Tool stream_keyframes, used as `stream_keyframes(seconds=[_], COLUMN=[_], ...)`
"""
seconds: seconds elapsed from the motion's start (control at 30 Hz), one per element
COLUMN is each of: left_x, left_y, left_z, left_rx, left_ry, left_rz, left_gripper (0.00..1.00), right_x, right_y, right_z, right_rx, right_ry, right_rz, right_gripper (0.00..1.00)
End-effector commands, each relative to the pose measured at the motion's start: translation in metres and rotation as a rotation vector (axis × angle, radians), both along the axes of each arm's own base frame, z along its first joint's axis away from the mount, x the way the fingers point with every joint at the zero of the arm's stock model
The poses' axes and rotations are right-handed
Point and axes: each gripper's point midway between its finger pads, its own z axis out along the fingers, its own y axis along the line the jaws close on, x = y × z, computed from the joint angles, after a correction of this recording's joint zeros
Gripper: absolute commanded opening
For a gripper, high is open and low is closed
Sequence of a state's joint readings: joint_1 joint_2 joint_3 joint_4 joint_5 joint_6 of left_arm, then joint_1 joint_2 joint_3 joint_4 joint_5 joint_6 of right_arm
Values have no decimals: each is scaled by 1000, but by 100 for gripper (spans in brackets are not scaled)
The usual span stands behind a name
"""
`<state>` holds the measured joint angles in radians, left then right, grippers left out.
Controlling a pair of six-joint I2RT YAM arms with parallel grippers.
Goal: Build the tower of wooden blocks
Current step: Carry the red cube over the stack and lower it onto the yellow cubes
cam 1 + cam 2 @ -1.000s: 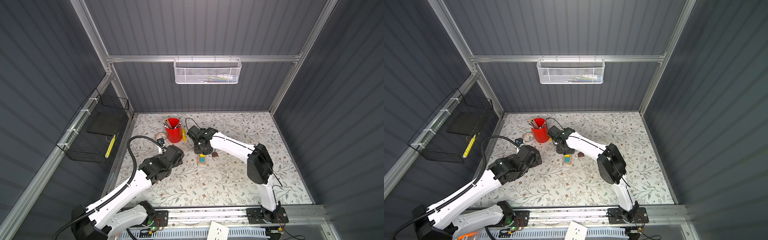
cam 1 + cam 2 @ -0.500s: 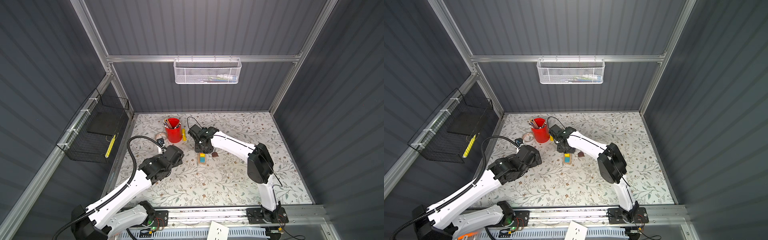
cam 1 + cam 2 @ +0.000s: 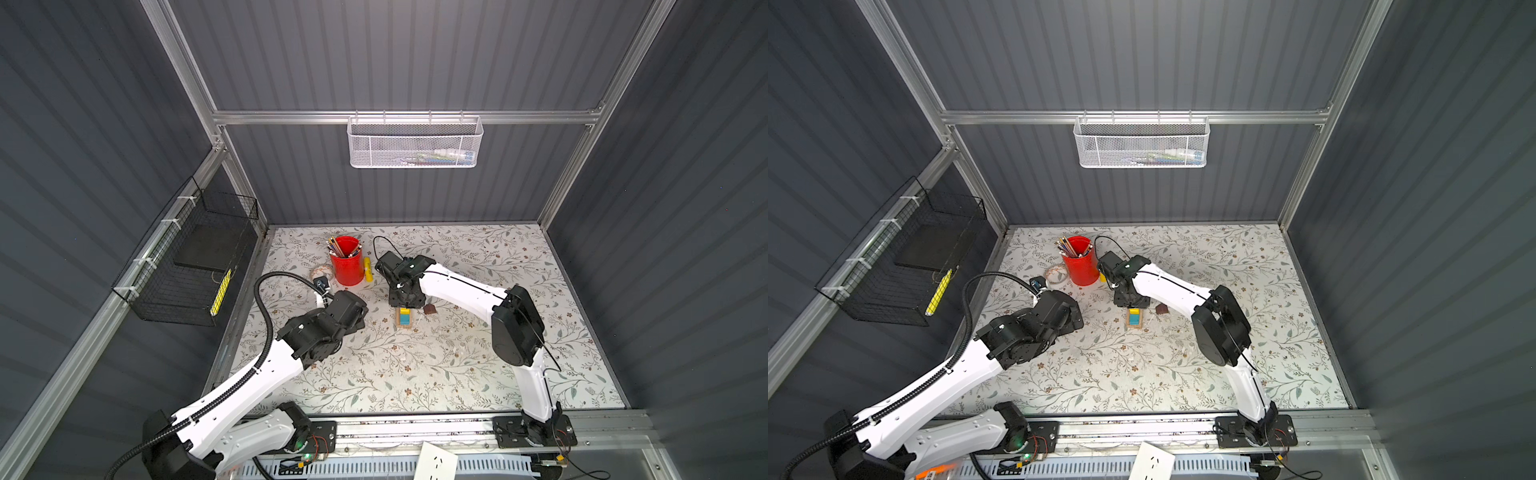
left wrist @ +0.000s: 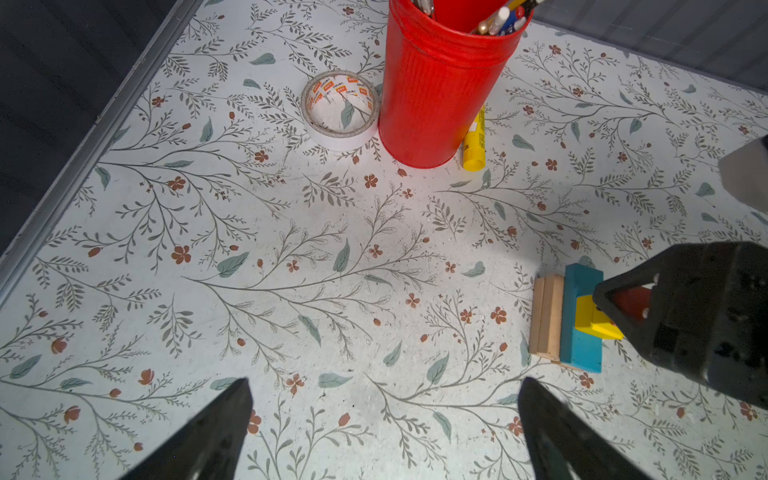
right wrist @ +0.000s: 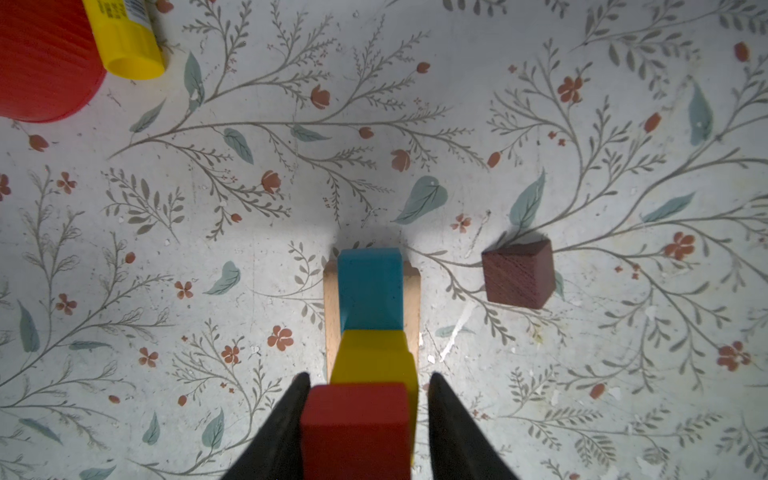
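**Right arm** (image 3: 457,286): it reaches from its base at the front rail toward the rear left, elbow raised. The wrist is bent so that the right end effector (image 5: 368,378) points straight down over the wood block tower (image 3: 403,318).

**Right end effector:** the jaws stand a little apart, either side of the red cube (image 5: 357,428). One finger lies against the cube and a sliver of gap shows at the other. A firm grip cannot be confirmed.

**Tower:** it stands near the middle of the counter (image 3: 415,374). From the bottom up it has tan planks (image 5: 330,311), a blue plank (image 5: 370,291), a yellow cube (image 5: 374,353) and the red cube. A dark brown block (image 5: 517,274) lies just beside it, apart.

**Left arm** (image 3: 266,374): it stretches diagonally from the front left corner, wrist low, left of the tower.

**Left end effector** (image 4: 384,386): the jaws are fully spread and hold nothing, over bare counter.
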<state>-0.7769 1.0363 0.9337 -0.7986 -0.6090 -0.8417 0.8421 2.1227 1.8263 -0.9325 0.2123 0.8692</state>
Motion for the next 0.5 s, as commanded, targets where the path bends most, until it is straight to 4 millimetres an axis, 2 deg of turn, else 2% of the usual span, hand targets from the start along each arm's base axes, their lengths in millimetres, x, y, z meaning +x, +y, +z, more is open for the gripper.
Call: stream_keyframes(seconds=[0.0,0.33,0.47], left_x=[-3,-2,-2], left_y=[7,7,7], left_z=[-5,-6,-5], left_rx=[22,27,27], left_ry=[10,14,12], left_rz=[10,8,8], left_gripper=[100,100,100], right_x=[-1,-1,0], right_y=[-7,-6,-4], right_z=[-12,-14,-13], right_rx=[-34,-34,-29], right_ry=[21,21,20], right_rz=[-14,-13,-7], right_gripper=[46,38,39])
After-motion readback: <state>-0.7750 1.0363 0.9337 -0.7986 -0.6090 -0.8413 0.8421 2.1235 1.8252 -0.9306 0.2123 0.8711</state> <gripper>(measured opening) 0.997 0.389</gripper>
